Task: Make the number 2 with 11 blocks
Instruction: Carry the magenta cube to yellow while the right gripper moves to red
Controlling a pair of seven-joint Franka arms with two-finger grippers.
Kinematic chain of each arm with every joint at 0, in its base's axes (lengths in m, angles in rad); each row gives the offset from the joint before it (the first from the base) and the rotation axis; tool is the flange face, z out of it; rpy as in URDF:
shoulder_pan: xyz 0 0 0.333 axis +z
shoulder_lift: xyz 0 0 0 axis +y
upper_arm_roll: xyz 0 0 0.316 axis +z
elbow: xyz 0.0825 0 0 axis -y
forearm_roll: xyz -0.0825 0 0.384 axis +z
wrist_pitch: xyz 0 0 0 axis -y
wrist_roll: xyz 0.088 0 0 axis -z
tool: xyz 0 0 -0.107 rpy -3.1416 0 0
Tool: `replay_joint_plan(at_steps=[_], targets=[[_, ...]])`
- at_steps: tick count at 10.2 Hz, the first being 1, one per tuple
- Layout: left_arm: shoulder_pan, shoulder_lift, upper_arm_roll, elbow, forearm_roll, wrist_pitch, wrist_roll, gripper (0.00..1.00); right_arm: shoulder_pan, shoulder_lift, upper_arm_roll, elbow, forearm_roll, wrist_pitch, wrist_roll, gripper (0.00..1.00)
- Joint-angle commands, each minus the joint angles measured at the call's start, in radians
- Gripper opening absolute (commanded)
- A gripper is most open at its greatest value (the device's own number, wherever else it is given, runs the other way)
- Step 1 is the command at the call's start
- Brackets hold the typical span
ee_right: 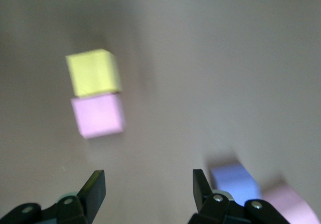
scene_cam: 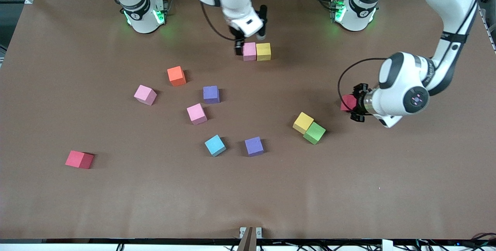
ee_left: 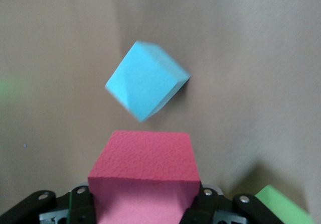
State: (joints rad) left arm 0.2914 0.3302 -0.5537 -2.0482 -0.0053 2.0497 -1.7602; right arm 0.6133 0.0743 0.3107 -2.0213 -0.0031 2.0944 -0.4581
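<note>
The number 2 is barely begun: a red block (scene_cam: 347, 102) is gripped aloft by the left gripper (scene_cam: 355, 105), to be carried to the pink block (scene_cam: 249, 51) and yellow block (scene_cam: 263, 51) adjoining under the open, empty right gripper (scene_cam: 248, 45).

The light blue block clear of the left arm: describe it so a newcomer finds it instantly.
Start at the table's middle, among the scattered cubes nearer the front camera. The light blue block sits beside a purple block, nearer the camera than a pink block. It is the only light blue cube clear of the left arm.
</note>
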Motion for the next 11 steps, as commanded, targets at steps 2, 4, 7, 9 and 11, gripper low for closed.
replay_joint_plan(at_steps=[2,4,7,9,11], targets=[[0.008,-0.181,-0.135,-0.217,-0.105,0.128,-0.122,0.00,-0.273,-0.177,0.016,-0.031,0.000,-0.054,-0.004,0.96],[0.003,-0.174,-0.246,-0.282,-0.107,0.244,-0.261,0.00,-0.445,-0.177,0.015,-0.028,-0.005,-0.037,-0.005,1.00],[-0.078,-0.117,-0.345,-0.355,-0.107,0.438,-0.448,0.00,-0.642,-0.177,0.015,-0.036,-0.003,-0.054,-0.024,1.00],[-0.179,-0.056,-0.345,-0.388,-0.107,0.551,-0.546,0.00,-0.757,-0.163,0.015,-0.034,-0.003,-0.034,-0.039,1.00],[-0.266,-0.010,-0.342,-0.417,-0.107,0.645,-0.632,0.00,-0.848,-0.122,0.013,-0.036,-0.003,0.005,-0.054,1.00]])
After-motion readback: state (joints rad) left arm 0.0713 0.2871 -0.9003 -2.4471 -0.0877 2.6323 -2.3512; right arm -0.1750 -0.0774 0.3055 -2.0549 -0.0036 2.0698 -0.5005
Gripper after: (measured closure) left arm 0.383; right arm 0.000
